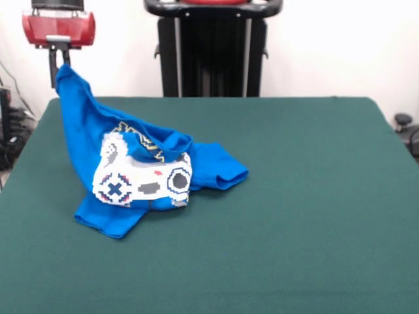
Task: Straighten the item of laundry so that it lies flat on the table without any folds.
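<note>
The item of laundry [84, 140] is a bright blue T-shirt with a white game controller print, bunched and folded on the left part of the dark green table [301, 209]. One corner of it is pulled up into a peak above the table's far left edge. My gripper [59, 67], red-bodied with dark fingers, hangs at the top left and is shut on that raised corner. From there the cloth slopes down to the table. A sleeve lies folded out to the right, and the yellow lettering is partly hidden in a fold.
The robot's black pedestal [213, 52] stands behind the far edge at centre. Cables and dark gear [8, 124] sit off the left side, and a small dark object [404, 122] lies past the right edge.
</note>
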### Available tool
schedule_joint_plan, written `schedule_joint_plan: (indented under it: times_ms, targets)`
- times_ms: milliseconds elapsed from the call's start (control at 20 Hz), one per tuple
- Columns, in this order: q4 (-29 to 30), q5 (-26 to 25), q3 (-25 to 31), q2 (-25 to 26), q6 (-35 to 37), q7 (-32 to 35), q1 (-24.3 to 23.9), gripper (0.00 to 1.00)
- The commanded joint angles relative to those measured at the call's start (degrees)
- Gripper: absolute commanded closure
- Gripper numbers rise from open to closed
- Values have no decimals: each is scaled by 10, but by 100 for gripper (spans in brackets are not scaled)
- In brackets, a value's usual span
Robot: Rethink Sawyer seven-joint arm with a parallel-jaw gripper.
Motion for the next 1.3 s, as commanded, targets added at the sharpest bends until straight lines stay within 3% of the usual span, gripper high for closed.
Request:
schedule_joint_plan:
  times_ms: [50,500,1050,1300]
  targets:
    - [66,-36,129,94,6,-68,-28,100]
    - [68,-43,163,134,73,-109,-54,100]
    - [60,-68,147,105,176,-158,-59,100]
    - [60,-78,172,107,187,-174,-83,100]
